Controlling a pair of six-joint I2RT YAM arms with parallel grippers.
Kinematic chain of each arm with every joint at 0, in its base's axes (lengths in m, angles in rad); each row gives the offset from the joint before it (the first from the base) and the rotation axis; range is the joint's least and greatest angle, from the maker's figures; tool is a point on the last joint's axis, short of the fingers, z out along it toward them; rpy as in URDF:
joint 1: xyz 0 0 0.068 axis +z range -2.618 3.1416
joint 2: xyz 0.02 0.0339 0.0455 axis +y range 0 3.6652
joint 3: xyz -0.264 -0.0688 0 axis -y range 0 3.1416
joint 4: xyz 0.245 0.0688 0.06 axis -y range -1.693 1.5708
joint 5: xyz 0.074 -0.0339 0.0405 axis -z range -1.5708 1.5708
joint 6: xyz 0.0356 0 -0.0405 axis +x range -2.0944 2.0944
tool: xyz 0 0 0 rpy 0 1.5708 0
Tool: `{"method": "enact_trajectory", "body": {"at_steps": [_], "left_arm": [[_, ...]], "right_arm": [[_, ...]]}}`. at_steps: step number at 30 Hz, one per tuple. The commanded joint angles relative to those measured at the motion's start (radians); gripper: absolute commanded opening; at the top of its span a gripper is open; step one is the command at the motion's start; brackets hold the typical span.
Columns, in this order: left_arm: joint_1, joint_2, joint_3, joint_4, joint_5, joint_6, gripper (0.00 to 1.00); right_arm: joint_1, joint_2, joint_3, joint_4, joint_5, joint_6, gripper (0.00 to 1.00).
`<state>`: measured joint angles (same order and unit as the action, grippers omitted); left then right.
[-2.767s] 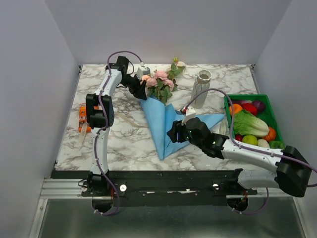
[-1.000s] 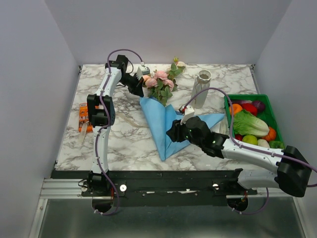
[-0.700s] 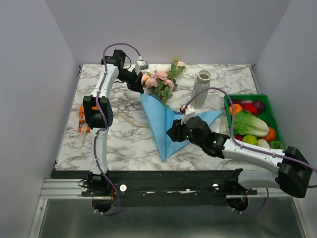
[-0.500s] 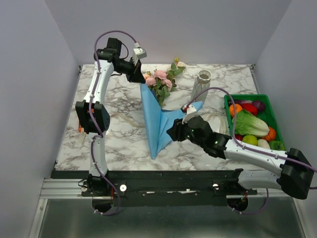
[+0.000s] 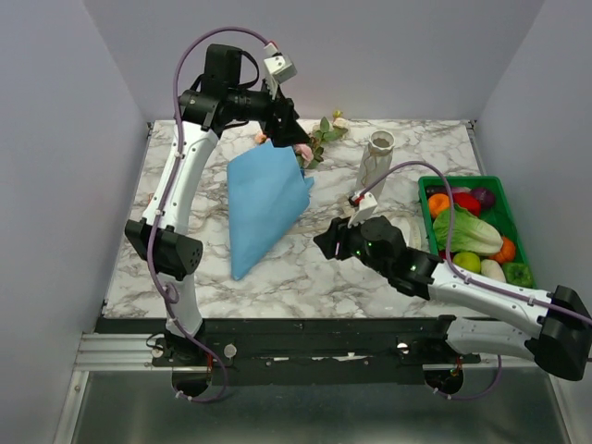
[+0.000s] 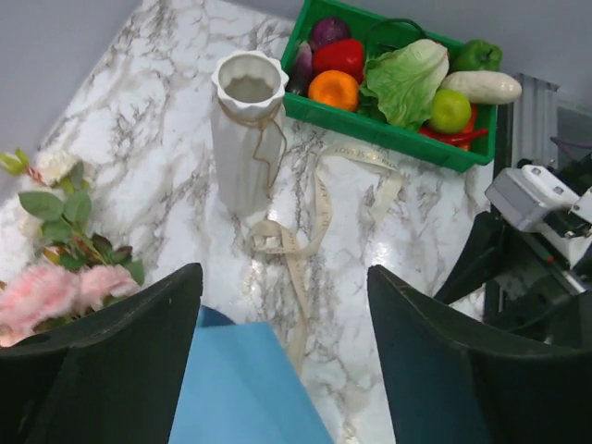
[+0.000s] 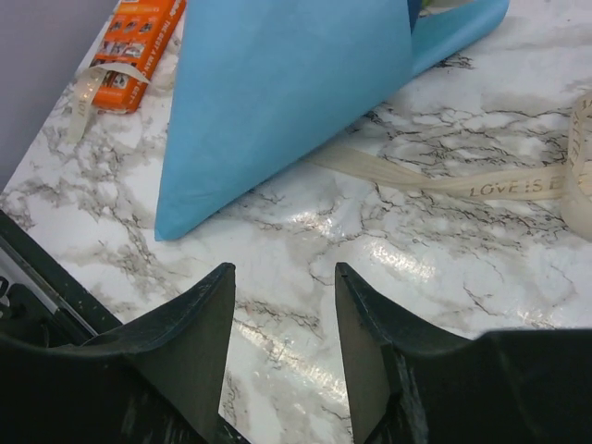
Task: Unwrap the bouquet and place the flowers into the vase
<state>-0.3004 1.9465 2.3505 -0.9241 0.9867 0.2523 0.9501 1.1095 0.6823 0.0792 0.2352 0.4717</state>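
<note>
Blue paper, a broad cone-shaped sheet [image 5: 264, 199], slopes from the raised left arm down to the white marble worktop [image 5: 305, 277], where its pointed tip rests toward the near left. At its upper end sit the pink, peach and cream artificial roses with green leaves [image 5: 314, 146], beside the left pincer [image 6: 282, 282]. That pincer hangs high over the far side of the worktop with its two dark fingers spread wide. In its wrist view a corner of the blue sheet shows low between them and the pink blooms lie past the left finger, but neither is seen pressed by a pad.

The tall off-white ribbed ceramic vase [image 5: 375, 159] stands upright to the right of the flowers, well apart from them, its flared mouth empty. A beige printed ribbon [image 6: 319, 199] lies loose on the marble at the vase's foot.

The right pincer [image 7: 283, 273] hovers low over bare marble in front of the vase, its fingers parted with nothing between them, the sheet's tip ahead of it.

A green rectangular crate [image 5: 462, 178] of toy produce sits at the right edge. An orange flat box [image 7: 139, 42] lies near the left edge.
</note>
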Motion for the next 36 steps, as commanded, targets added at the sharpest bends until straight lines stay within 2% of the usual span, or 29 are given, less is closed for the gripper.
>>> {"method": "enact_trajectory", "body": {"at_steps": [1, 4, 8, 13, 15, 21, 27, 29, 33, 36], "left_arm": [[0.030, -0.027, -0.117, -0.007, -0.147, -0.024, 0.99], [0.072, -0.049, -0.218, 0.019, -0.192, -0.018, 0.99], [0.206, -0.121, -0.379, 0.117, -0.214, -0.038, 0.99], [0.271, -0.106, -0.509, 0.097, -0.163, 0.147, 0.99], [0.282, -0.058, -0.519, 0.091, -0.143, 0.194, 0.99], [0.319, 0.130, -0.399, 0.021, -0.083, 0.294, 0.99], [0.319, 0.279, -0.267, 0.031, -0.114, 0.272, 0.99], [0.319, 0.333, -0.195, -0.026, -0.103, 0.286, 0.99], [0.316, 0.377, -0.105, -0.159, -0.060, 0.358, 0.95], [0.311, 0.373, -0.105, -0.217, -0.060, 0.416, 0.87]], "right_arm": [[0.007, -0.039, -0.009, -0.022, 0.047, 0.010, 0.59], [0.007, -0.059, -0.020, -0.027, 0.058, 0.008, 0.61], [0.007, -0.065, -0.026, -0.029, 0.053, 0.007, 0.61], [0.007, -0.066, -0.024, -0.029, 0.043, 0.007, 0.61], [0.006, -0.066, -0.023, -0.029, 0.039, 0.005, 0.61], [0.006, -0.062, -0.024, -0.025, 0.021, 0.007, 0.61], [0.006, -0.054, -0.026, -0.018, 0.015, 0.007, 0.61], [0.006, -0.051, -0.026, -0.018, 0.015, 0.007, 0.61], [0.006, -0.043, -0.023, -0.015, 0.012, 0.007, 0.61], [0.006, -0.030, -0.017, -0.010, 0.010, 0.005, 0.60]]}}
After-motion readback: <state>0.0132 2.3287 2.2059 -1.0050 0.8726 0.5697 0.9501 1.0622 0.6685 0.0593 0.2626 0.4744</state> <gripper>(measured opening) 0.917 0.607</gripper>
